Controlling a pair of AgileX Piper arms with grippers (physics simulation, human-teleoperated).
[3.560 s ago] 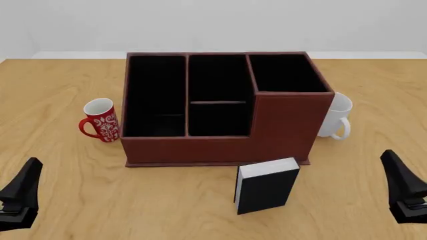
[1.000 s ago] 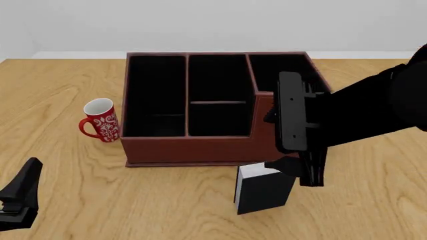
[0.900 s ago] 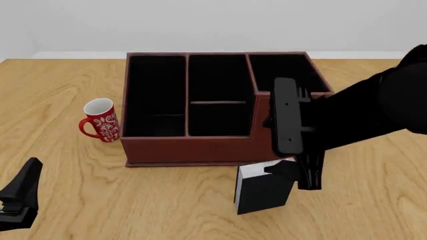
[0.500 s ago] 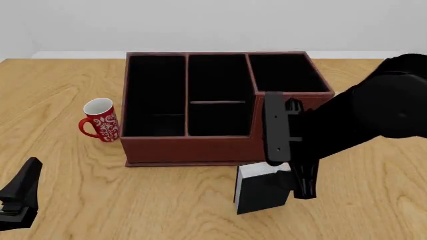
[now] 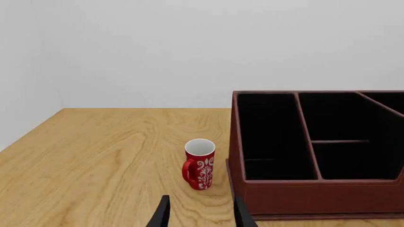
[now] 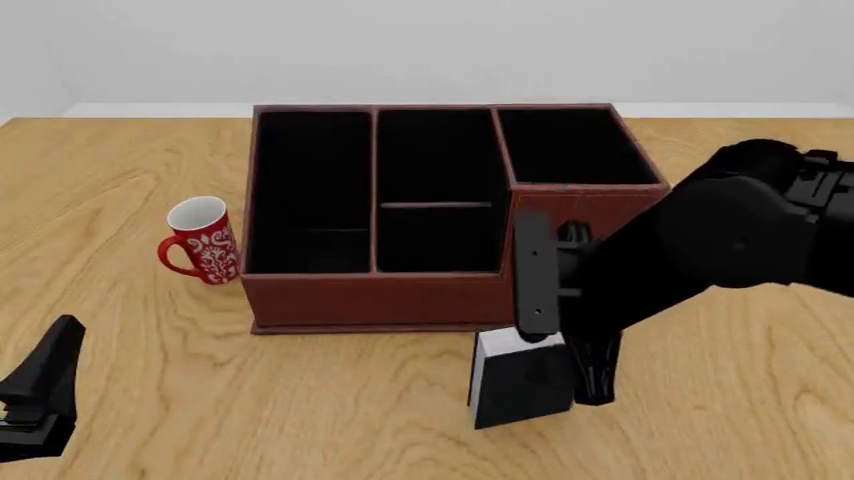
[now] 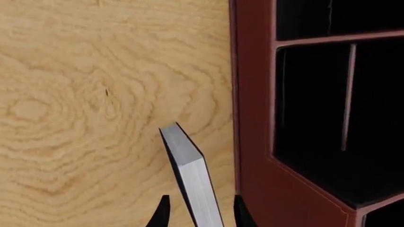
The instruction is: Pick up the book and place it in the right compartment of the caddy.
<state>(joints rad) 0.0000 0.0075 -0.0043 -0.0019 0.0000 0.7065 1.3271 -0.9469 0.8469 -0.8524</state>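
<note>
The black book (image 6: 518, 388) with white page edges stands upright on the table just in front of the caddy's (image 6: 387, 300) tall front wall. The right compartment (image 6: 571, 146) is at the caddy's back right, with nothing showing in it. My right gripper (image 6: 558, 348) is open and reaches down over the book's top. In the right wrist view the book (image 7: 194, 182) lies between the fingertips (image 7: 162, 213), with a gap on each side, beside the caddy wall (image 7: 252, 142). My left gripper (image 6: 35, 398) is open and empty at the front left; it also shows in the left wrist view (image 5: 200, 217).
A red patterned mug (image 6: 200, 240) stands left of the caddy and shows in the left wrist view (image 5: 200, 163) too. The caddy (image 5: 284, 194) fills the right of that view. My right arm covers the table right of the caddy.
My right arm has swung in from the front right, then moved left and down until its fingers straddle the book's top. The book, the caddy and my left gripper have not moved.
</note>
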